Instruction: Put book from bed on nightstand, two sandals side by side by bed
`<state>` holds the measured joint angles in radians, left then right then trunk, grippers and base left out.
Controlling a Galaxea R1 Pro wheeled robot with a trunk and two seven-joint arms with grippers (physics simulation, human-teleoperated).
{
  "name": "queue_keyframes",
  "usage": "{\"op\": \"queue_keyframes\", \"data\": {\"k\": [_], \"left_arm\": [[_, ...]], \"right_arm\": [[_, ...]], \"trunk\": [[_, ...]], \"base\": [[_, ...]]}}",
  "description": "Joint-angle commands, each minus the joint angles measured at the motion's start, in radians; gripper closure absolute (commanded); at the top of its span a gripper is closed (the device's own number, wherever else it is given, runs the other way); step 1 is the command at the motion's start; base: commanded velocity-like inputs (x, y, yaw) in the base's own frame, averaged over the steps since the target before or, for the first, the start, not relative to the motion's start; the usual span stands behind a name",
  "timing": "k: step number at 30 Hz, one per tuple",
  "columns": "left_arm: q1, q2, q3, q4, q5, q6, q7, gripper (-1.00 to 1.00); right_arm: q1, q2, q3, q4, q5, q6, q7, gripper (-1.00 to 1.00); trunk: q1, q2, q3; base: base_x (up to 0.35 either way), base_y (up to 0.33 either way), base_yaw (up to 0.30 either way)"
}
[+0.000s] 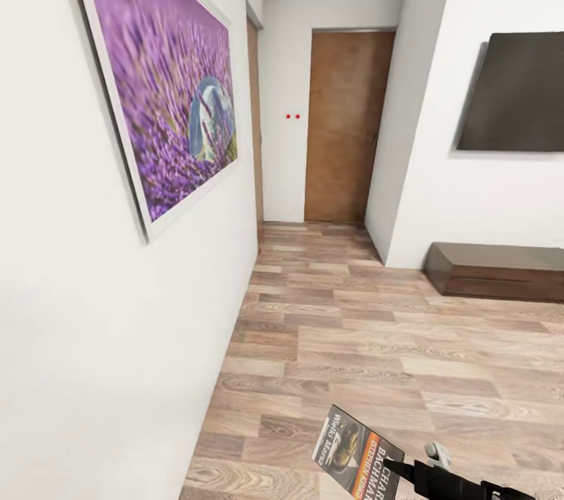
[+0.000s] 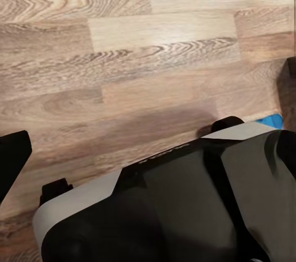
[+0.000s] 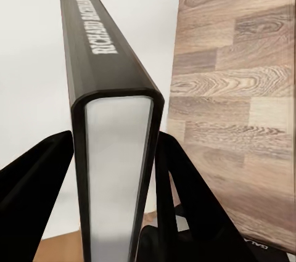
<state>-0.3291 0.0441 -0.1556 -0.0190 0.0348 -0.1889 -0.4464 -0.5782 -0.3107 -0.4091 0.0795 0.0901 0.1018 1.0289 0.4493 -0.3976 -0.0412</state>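
I carry the book pinched between my right fingers, spine outward and page edges toward my wrist, so it rides clear of the floor while I travel. In the head view it hangs low at my right, cover up. My left fingers show a dark tip at each side edge of their view; they are wide apart. A scrap of blue peeks beside my base. The wall with the purple picture crowds my left; ahead lie a brown door, a TV and a long dark bench.
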Motion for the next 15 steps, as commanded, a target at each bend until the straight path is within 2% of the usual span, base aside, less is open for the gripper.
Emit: {"op": "queue_keyframes", "data": {"k": [1, 3, 9, 15], "left_arm": [[-0.001, 0.0, -0.008, 0.001, 0.004, -0.006, -0.002, -1.0], [-0.001, 0.0, -0.008, 0.001, 0.004, -0.006, -0.002, -1.0], [-0.001, 0.0, -0.008, 0.001, 0.004, -0.005, -0.002, -1.0], [-0.001, 0.0, -0.007, 0.001, 0.004, -0.005, -0.002, -1.0]], "right_arm": [[-0.002, -0.001, -0.01, 0.002, 0.008, 0.007, 0.002, 1.0], [-0.002, -0.001, -0.01, 0.002, 0.008, 0.007, 0.002, 1.0], [-0.002, -0.001, -0.01, 0.002, 0.008, 0.007, 0.002, 1.0], [-0.002, -0.001, -0.01, 0.002, 0.008, 0.007, 0.002, 1.0]], "trunk": [[0.001, -0.002, -0.002], [0.001, -0.002, -0.002], [0.001, -0.002, -0.002], [0.001, -0.002, -0.002]], "base": [[0.0, 0.0, -0.145], [0.032, 0.004, -0.088], [0.188, 0.093, -0.015], [0.051, 0.072, -0.001]]}}
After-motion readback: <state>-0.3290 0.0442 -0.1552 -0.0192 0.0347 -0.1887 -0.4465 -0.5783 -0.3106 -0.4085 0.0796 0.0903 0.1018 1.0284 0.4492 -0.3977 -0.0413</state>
